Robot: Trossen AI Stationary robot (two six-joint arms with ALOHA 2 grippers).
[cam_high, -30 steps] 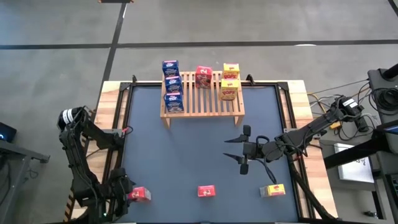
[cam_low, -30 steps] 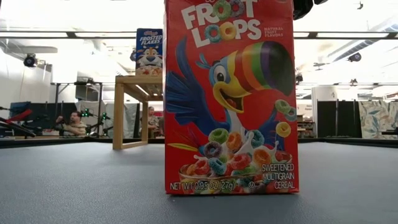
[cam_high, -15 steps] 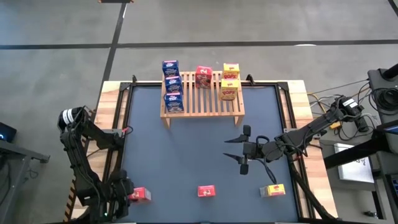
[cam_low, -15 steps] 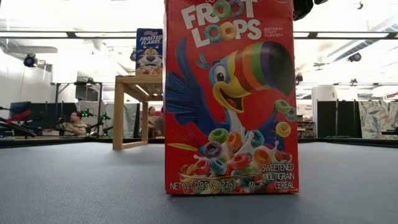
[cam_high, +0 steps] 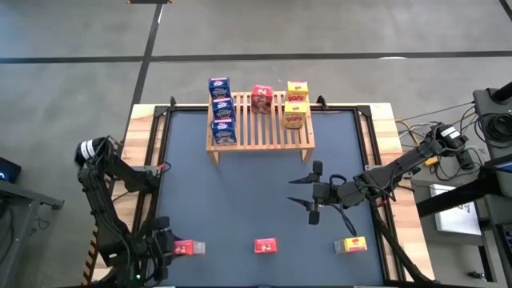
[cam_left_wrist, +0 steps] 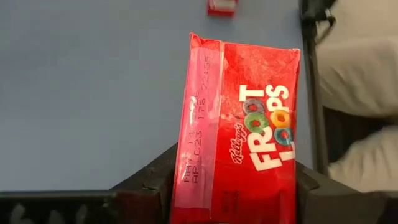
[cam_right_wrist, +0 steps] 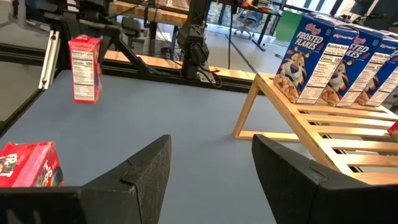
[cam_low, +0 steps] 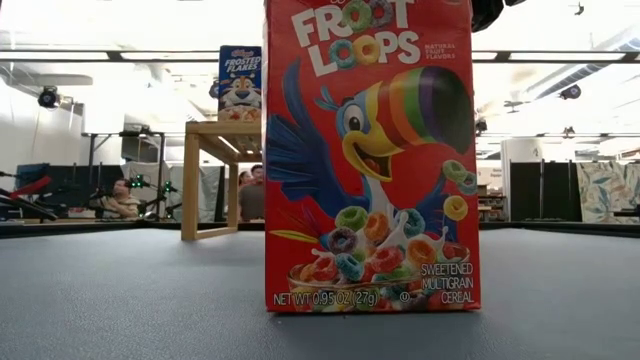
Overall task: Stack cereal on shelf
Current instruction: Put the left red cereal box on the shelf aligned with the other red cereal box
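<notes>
Two changes are seen against the earlier frames: at the table's near-left corner the left gripper (cam_high: 166, 247) has moved in on the red box (cam_high: 185, 248), which has been shifted slightly toward the table's middle, and its jaws have been drawn in against the box's sides, as shown in the left wrist view, where the Froot Loops carton (cam_left_wrist: 239, 130) is clamped between the two dark fingers (cam_left_wrist: 152, 183). Everything else is unchanged. Further right along the near edge, a second red box (cam_high: 266, 246) is stood alone, filling the low view, and a yellow box (cam_high: 352, 244) is set beyond it. At the far edge, the shelf (cam_high: 260, 128) is loaded with three blue boxes (cam_high: 222, 111), one red box (cam_high: 262, 99) and two yellow boxes (cam_high: 295, 104). The right gripper (cam_high: 312, 192) is held over the dark mat right of centre, jaws parted and empty, well apart from every box.
</notes>
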